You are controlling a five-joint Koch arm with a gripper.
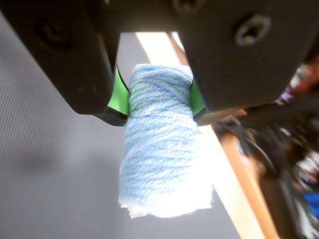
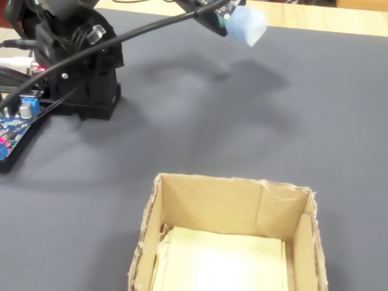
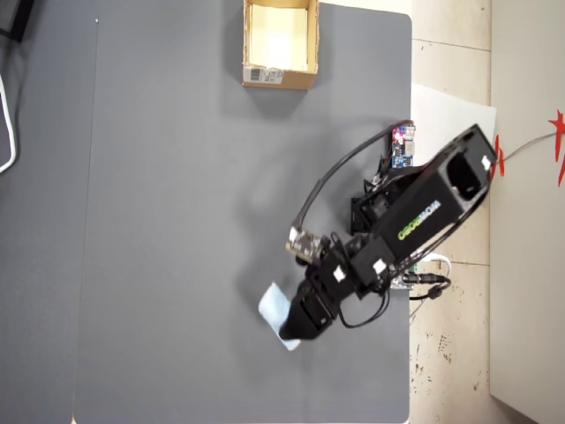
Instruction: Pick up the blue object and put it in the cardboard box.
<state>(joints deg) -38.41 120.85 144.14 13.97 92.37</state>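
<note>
The blue object [image 1: 162,149], a pale light-blue roll of yarn, fills the middle of the wrist view, pinched near its upper end between green-padded jaws. My gripper [image 1: 159,102] is shut on it. In the fixed view the blue object [image 2: 247,24] hangs in the air at the top, above the grey mat, held by the gripper [image 2: 230,19]. From overhead the blue object [image 3: 275,308] pokes out to the left of the gripper [image 3: 291,322], low on the mat. The cardboard box [image 3: 249,35] stands open at the top edge, far from the gripper. Its open inside shows at the bottom of the fixed view.
The arm's black base [image 2: 79,66] and cables stand at the left of the fixed view, beside a small blue circuit board [image 2: 15,124]. From overhead the base [image 3: 433,208] sits at the mat's right edge. Grey mat [image 3: 159,221] spreads between the gripper and the box.
</note>
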